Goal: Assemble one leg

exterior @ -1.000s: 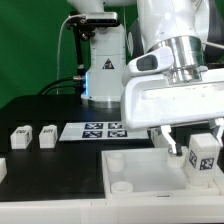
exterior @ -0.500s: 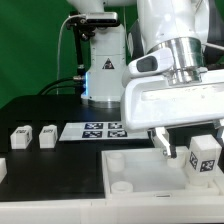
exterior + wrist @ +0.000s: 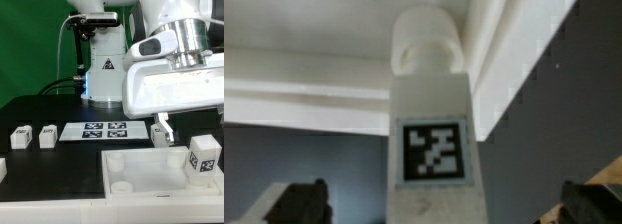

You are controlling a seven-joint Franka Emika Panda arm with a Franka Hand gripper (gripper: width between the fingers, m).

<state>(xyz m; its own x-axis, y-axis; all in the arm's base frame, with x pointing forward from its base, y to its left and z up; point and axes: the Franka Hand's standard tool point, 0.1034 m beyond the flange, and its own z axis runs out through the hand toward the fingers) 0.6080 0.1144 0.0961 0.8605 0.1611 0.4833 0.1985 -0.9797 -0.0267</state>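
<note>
A leg (image 3: 203,155), stubby and white with a black-and-white tag, stands upright on the near right part of the large white square tray-like part (image 3: 140,170). My gripper (image 3: 190,128) hangs above it, open and empty. In the wrist view the leg (image 3: 432,130) sits between the two dark fingers (image 3: 295,205), with clear gaps on both sides, against a raised edge of the tray-like part (image 3: 313,80). My gripper (image 3: 446,205) touches nothing.
Two more legs (image 3: 20,137) (image 3: 46,136) lie on the black table at the exterior view's left. A third (image 3: 2,168) shows at the left edge. The marker board (image 3: 103,130) lies behind the tray-like part. A white robot base (image 3: 100,70) stands at the back.
My gripper has risen straight up from around the leg. The leg stays standing in the same place.
</note>
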